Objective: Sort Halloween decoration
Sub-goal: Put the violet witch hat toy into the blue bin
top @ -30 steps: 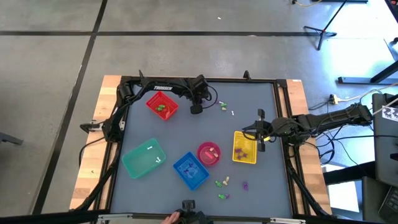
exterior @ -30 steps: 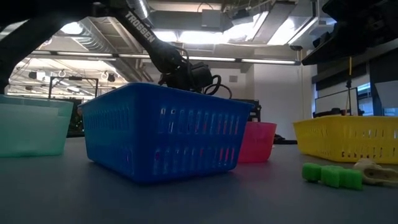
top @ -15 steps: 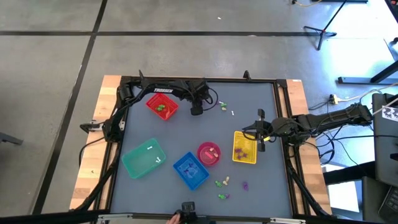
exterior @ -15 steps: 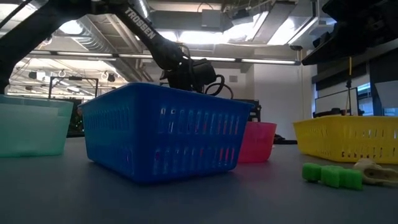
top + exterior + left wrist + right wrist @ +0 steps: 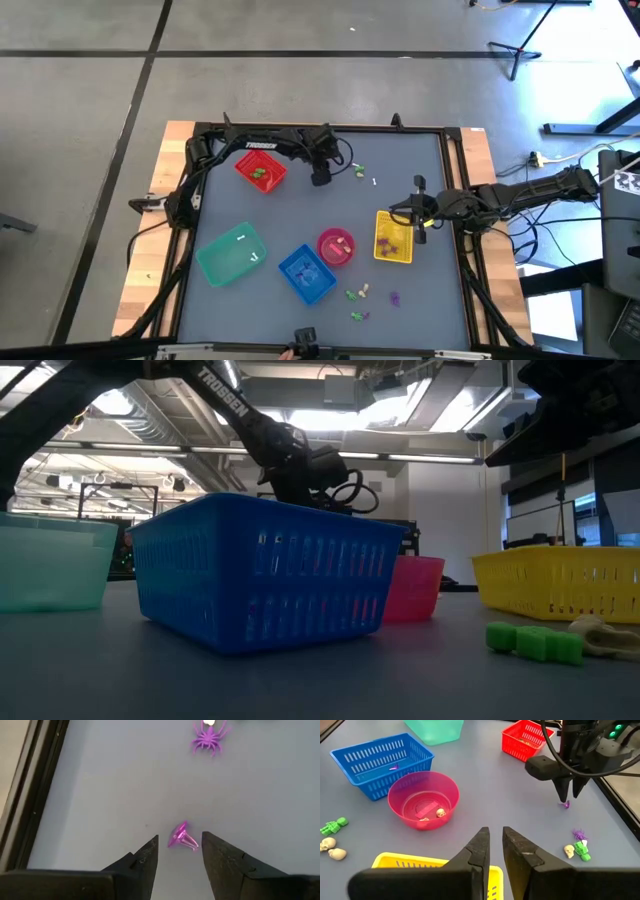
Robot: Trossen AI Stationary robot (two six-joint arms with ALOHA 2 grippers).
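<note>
My left gripper (image 5: pixel 180 845) hangs open near the table's far edge, right of the red basket (image 5: pixel 260 170). Its fingers stand on either side of a tiny purple cone-shaped trinket (image 5: pixel 182 836) lying on the table, without touching it. The right wrist view shows the same gripper (image 5: pixel 568 795) pointing down over that trinket (image 5: pixel 565 804). A purple spider (image 5: pixel 207 739), a cream skull (image 5: pixel 569 851) and a green piece (image 5: pixel 582 851) lie farther right. More trinkets (image 5: pixel 358 295) lie near the near edge. My right gripper (image 5: pixel 495 837) waits over the yellow basket (image 5: pixel 393 238), open only by a narrow gap.
A teal basket (image 5: pixel 232 253), a blue basket (image 5: pixel 306 273) and a pink bowl (image 5: pixel 336 247) holding small pieces stand in the near half. The red basket holds green trinkets. A green skeleton (image 5: pixel 334 826) and cream skulls (image 5: pixel 330 847) lie beside the yellow basket. Bare table shows at the centre.
My left gripper has moved a little toward the table's right, away from the red basket and over the purple cone trinket. The right arm has kept still.
</note>
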